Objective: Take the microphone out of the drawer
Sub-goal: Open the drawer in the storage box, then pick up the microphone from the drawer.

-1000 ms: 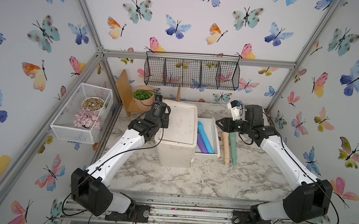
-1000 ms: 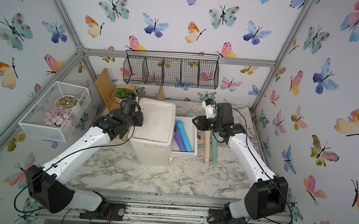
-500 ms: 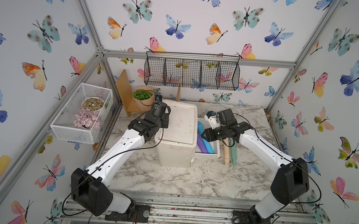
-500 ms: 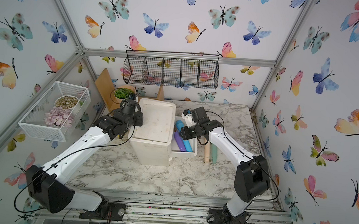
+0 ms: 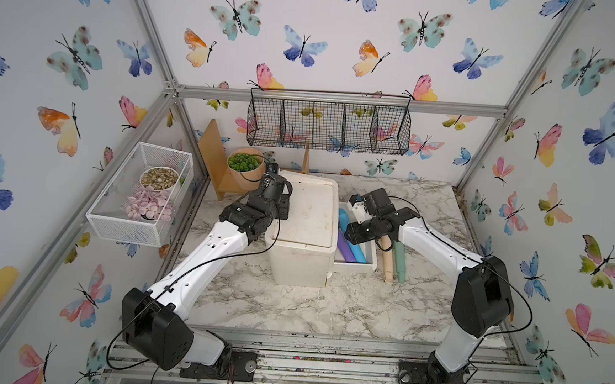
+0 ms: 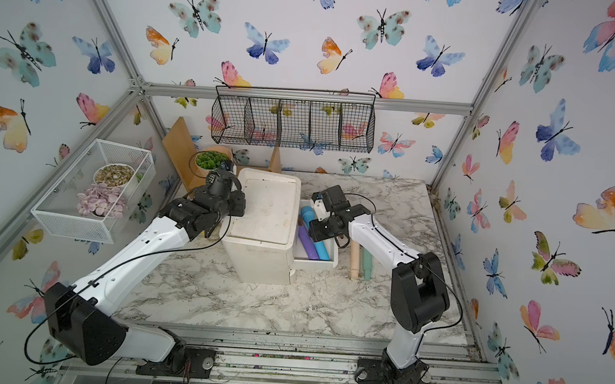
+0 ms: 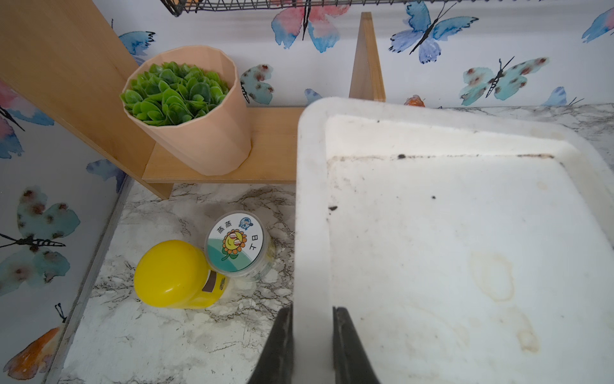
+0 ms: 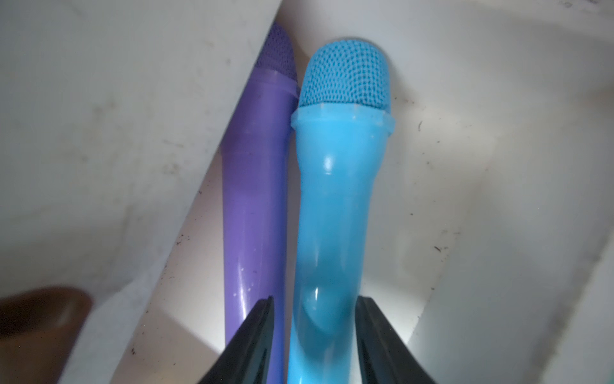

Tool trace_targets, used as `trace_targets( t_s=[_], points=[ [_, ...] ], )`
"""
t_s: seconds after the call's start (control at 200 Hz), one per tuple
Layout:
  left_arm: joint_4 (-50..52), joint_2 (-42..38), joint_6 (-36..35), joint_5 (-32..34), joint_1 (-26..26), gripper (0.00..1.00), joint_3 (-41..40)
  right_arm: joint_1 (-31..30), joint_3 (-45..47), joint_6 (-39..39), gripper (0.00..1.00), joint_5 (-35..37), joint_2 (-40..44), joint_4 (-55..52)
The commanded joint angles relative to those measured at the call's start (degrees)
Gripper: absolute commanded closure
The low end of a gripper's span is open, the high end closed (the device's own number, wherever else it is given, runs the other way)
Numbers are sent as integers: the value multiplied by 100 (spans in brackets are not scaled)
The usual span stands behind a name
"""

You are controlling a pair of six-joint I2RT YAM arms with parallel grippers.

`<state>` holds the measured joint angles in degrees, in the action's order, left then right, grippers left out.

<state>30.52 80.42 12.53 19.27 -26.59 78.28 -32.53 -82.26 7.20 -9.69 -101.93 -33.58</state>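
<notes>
Left gripper [image 7: 312,316] clenched on rim of white cabinet [image 5: 308,215], bracing it. Open drawer [image 5: 354,267] juts from cabinet's right side. Inside it: purple microphone [image 8: 254,199] hard against cabinet, blue microphone [image 8: 335,199] touching it, both flat, mesh heads toward back wall. Right gripper [image 8: 315,301] straddles blue handle, jaws parted, gap on purple side, nothing grasped yet. I'd centre, close squarely, lift straight up clear of drawer wall. Blue one is glossy with waisted handle, likely slippery.
</notes>
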Motion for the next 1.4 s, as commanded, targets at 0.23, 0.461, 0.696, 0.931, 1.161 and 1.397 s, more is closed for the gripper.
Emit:
trace_targets(
  t_s=[0.23, 0.461, 0.696, 0.931, 1.161, 1.397],
  points=[
    [217, 132, -199, 200, 30, 100, -84, -137, -158, -44, 53, 804, -287, -169],
    [217, 123, -199, 217, 29, 100, -119, -217, -200, -13, 53, 1158, -422, -195],
    [211, 129, -199, 217, 28, 100, -119, -287, -220, -2, 53, 1408, -511, -160],
    [217, 122, -199, 231, 22, 100, -129, -324, -311, 86, 53, 1444, -652, -183],
    [201, 102, -199, 244, 25, 100, -176, -333, -414, 233, 64, 1372, -638, -182],
    [198, 103, -216, 252, 27, 100, -182, -333, -448, 346, 72, 1274, -523, -148]
  ],
)
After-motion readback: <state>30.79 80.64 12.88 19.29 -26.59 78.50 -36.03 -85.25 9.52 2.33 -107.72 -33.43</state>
